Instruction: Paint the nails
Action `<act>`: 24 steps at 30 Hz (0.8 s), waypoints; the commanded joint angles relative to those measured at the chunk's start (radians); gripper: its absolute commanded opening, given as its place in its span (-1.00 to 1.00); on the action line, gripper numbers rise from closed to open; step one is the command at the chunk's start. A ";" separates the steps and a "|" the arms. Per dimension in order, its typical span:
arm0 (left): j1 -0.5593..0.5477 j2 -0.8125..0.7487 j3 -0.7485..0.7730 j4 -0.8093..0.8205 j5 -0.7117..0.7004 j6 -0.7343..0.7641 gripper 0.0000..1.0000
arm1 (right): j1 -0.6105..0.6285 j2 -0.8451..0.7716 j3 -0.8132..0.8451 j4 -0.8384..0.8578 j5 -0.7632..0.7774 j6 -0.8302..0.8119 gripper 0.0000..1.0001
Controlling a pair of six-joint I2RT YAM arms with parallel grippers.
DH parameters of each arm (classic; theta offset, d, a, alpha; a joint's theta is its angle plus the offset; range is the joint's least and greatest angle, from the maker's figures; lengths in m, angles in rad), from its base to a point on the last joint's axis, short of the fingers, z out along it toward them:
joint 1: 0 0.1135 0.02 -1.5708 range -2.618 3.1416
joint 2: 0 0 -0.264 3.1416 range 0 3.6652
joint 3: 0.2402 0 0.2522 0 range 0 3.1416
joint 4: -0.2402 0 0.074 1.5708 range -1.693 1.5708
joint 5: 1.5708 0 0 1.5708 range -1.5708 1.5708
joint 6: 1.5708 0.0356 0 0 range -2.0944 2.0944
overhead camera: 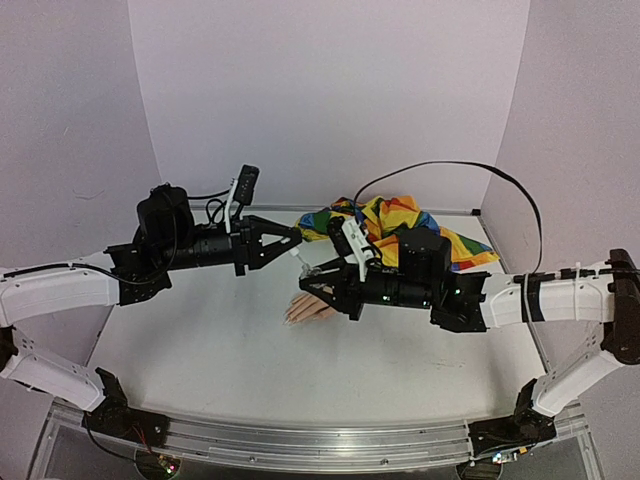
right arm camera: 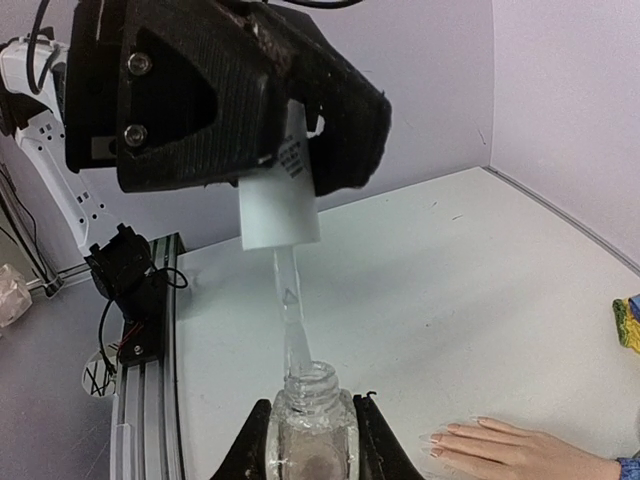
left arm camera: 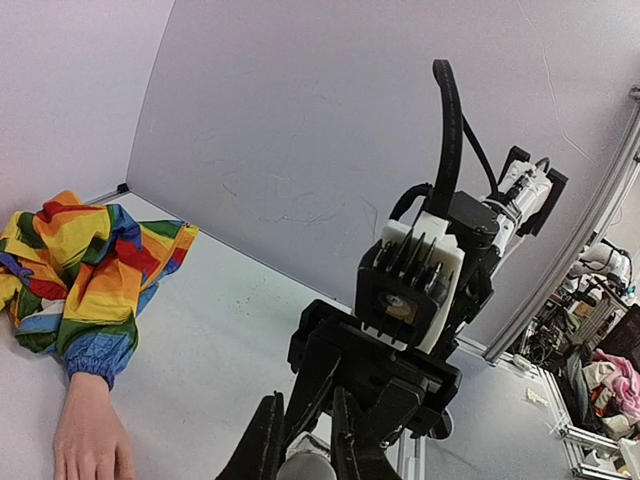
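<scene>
The peach mannequin hand [overhead camera: 308, 308] lies flat on the table, its rainbow sleeve [overhead camera: 400, 225] bunched behind it. Its tiny nails [right arm camera: 436, 439] show at the lower right of the right wrist view. My right gripper [right arm camera: 310, 447] is shut on a small clear bottle [right arm camera: 310, 432], held upright just above and behind the hand. My left gripper [overhead camera: 298, 243] is shut on the white brush cap [right arm camera: 280, 208]. The clear brush stem [right arm camera: 292, 320] reaches down into the bottle's open neck. The cap [left arm camera: 305, 466] shows between my left fingers [left arm camera: 262, 448].
The white table [overhead camera: 200, 340] is walled by pale panels at the back and sides. An aluminium rail [overhead camera: 300, 440] runs along the near edge. Cables and a cluttered bench [left arm camera: 600, 370] lie beyond the table.
</scene>
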 commanded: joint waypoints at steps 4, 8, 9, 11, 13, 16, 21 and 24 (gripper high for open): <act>-0.001 -0.024 0.027 -0.003 -0.035 0.037 -1.00 | 0.009 -0.021 0.009 0.102 -0.004 -0.006 -1.00; -0.002 -0.023 0.032 -0.007 -0.036 0.035 -1.00 | 0.009 -0.019 0.006 0.104 -0.014 -0.009 -1.00; -0.003 -0.024 0.031 -0.009 -0.036 0.035 -1.00 | 0.009 -0.019 0.005 0.105 -0.014 -0.009 -1.00; -0.002 -0.024 0.031 -0.009 -0.035 0.036 -1.00 | 0.011 -0.019 0.003 0.107 -0.008 -0.008 -1.00; -0.001 -0.023 0.031 -0.010 -0.027 0.035 -1.00 | 0.012 -0.018 0.004 0.108 0.000 -0.007 -1.00; -0.002 -0.024 0.028 -0.011 -0.022 0.033 -1.00 | 0.011 -0.014 0.009 0.111 0.002 -0.006 -1.00; -0.001 -0.025 0.029 -0.012 -0.010 0.031 -1.00 | 0.012 0.004 0.023 0.112 0.001 -0.003 -1.00; -0.002 -0.027 0.029 -0.013 -0.006 0.031 -1.00 | 0.012 0.009 0.026 0.116 -0.001 -0.001 -1.00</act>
